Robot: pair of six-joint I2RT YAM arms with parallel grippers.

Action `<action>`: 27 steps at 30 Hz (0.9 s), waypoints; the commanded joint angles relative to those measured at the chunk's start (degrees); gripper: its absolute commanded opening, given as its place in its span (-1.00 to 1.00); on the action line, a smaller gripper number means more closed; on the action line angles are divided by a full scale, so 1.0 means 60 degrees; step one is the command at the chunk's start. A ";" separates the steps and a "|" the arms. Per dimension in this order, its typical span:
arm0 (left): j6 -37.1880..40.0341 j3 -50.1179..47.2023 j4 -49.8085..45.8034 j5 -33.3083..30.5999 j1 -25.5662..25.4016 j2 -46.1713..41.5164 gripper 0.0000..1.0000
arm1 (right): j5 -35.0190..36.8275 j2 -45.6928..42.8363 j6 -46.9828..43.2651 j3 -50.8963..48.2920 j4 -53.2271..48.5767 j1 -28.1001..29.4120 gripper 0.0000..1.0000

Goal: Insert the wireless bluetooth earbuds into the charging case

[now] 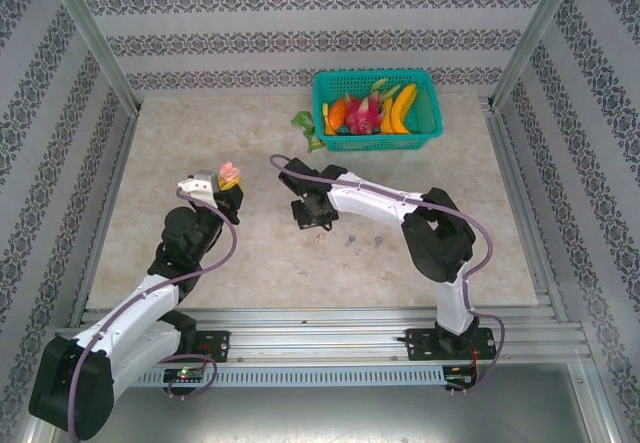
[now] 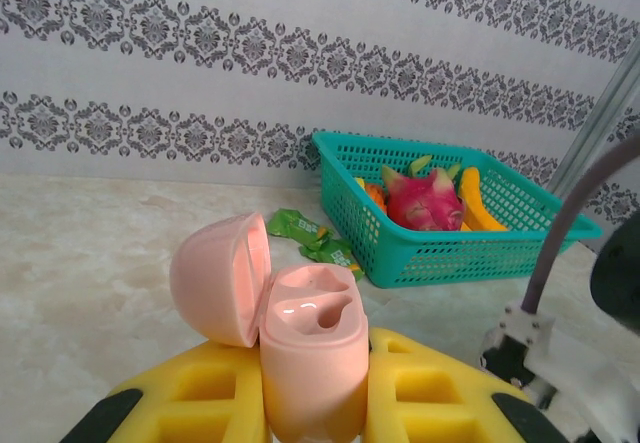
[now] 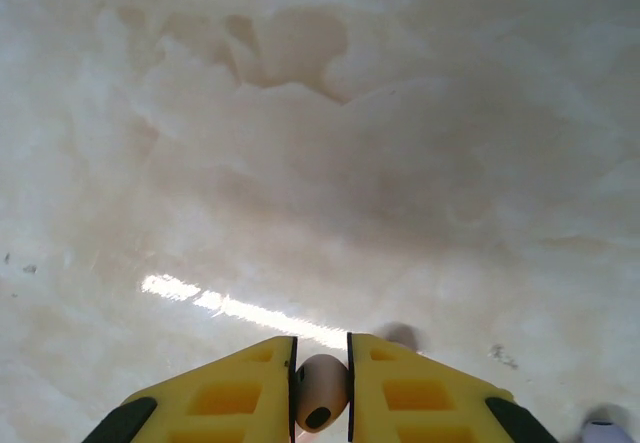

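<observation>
a pale pink earbud (image 3: 321, 391) sits pinched in the right gripper (image 1: 312, 221), low over the table (image 3: 300, 163). the left gripper (image 1: 228, 191) clenches the open pink charging case (image 2: 305, 343), whose sockets look empty. purple earbuds (image 1: 350, 244) lie on the table, so no insertion seems done yet.

White wallpaper (image 1: 300, 3) with grey damask bands on three sides; same pattern up close in left wrist view. Tabletop (image 1: 470, 183) beige, marble-look, glossy. Aluminium frame posts slant up at back left (image 1: 93, 38) and back right (image 1: 537, 33). Ribbed aluminium rail (image 1: 330, 323) along near edge. Bright glare streak (image 3: 230, 306) on tabletop in right wrist view, soft shadows above it.
</observation>
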 commanded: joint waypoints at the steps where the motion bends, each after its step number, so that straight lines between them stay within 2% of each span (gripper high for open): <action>1: 0.0006 -0.0092 0.0186 0.0222 0.0056 -0.0148 -1.00 | 0.0324 -0.0017 -0.0221 0.0313 -0.0152 -0.0220 -0.64; 7: -0.0007 -0.0009 0.0078 0.0050 0.0045 -0.0230 -1.00 | 0.0490 0.0498 -0.0580 0.0835 -0.0609 -0.0051 -0.64; 17: -0.0058 0.0000 0.0077 -0.0307 0.0070 -0.0418 -1.00 | 0.0575 0.1441 -0.0218 0.1127 -0.0926 0.0993 -0.64; 27: -0.0157 -0.0282 0.0344 0.0460 0.0144 -0.0642 -1.00 | 0.0513 0.2026 0.0177 0.1362 -0.1277 0.1276 -0.62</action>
